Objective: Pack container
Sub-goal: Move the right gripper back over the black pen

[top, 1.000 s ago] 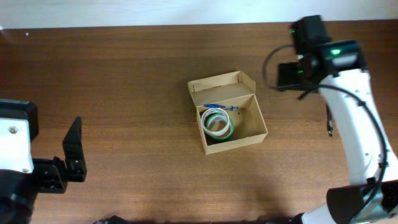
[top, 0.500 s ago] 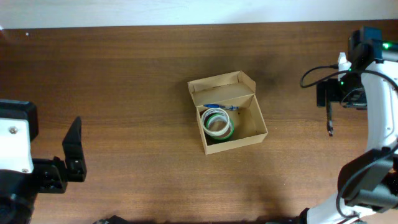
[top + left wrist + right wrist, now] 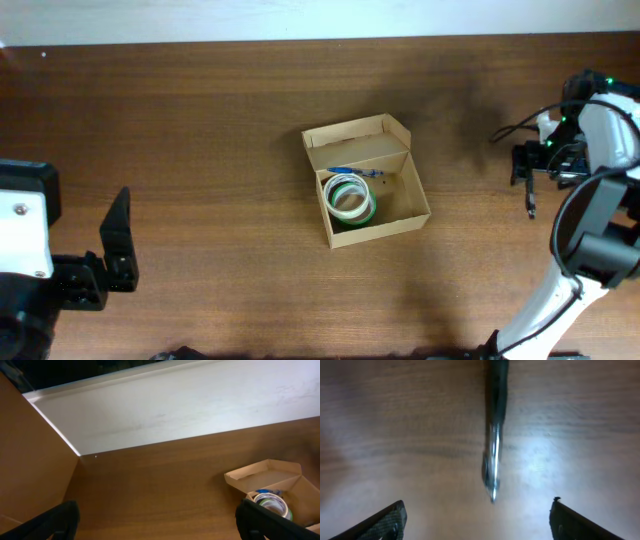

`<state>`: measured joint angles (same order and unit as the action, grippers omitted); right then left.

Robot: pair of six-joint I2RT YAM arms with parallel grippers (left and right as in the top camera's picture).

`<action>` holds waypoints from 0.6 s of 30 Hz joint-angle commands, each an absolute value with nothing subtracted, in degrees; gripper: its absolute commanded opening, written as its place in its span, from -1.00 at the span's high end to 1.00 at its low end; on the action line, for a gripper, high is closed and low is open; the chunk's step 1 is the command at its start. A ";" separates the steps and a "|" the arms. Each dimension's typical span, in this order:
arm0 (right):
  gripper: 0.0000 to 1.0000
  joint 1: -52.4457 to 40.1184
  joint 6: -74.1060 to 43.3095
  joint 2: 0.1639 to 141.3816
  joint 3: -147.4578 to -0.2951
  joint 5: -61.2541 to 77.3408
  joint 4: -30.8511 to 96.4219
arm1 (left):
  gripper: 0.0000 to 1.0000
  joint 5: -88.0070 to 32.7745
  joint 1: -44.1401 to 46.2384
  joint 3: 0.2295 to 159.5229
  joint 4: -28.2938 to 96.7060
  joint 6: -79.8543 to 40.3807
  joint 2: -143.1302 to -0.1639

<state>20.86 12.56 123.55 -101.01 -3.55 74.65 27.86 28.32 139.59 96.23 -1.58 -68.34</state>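
The container [image 3: 397, 214], a small tan cardboard box with its flap lid folded back, stands open at the table's middle. Inside lie green-and-white tape rolls [image 3: 349, 200] and a blue item [image 3: 352, 171]. In the left wrist view the container [image 3: 272, 474] shows at the right edge. A dark pen [image 3: 530, 196] lies on the table at the far right. My right gripper [image 3: 480, 520] hangs open just over the pen [image 3: 494, 450], whose tip lies between the spread fingers without touching them. At the lower left, far from the box, my left gripper [image 3: 160, 527] is open and holds nothing.
The brown wooden table [image 3: 220, 120] ends at a white wall along its far edge [image 3: 165, 415]. The right arm's white links [image 3: 600, 200] and cables stand along the right edge. The left arm's body [image 3: 25, 250] fills the lower-left corner.
The right arm has swung from just right of the box out to the right edge and come down over the pen. The left arm and the box have not moved.
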 commanded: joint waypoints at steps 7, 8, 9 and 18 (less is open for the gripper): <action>-0.43 21.10 15.27 126.48 -100.75 -2.37 71.00 | -0.99 29.89 28.32 139.41 96.62 -1.89 -68.16; -0.35 21.10 15.27 126.61 -100.75 -2.37 70.72 | -0.99 29.87 28.32 139.41 96.64 -1.89 -68.16; -0.26 21.10 15.35 126.82 -100.75 -2.37 70.43 | -0.99 29.87 28.32 139.41 96.64 -1.89 -68.16; -0.25 23.70 16.29 127.02 -96.03 -2.09 65.41 | -0.98 30.20 28.32 139.41 96.64 -1.69 -68.16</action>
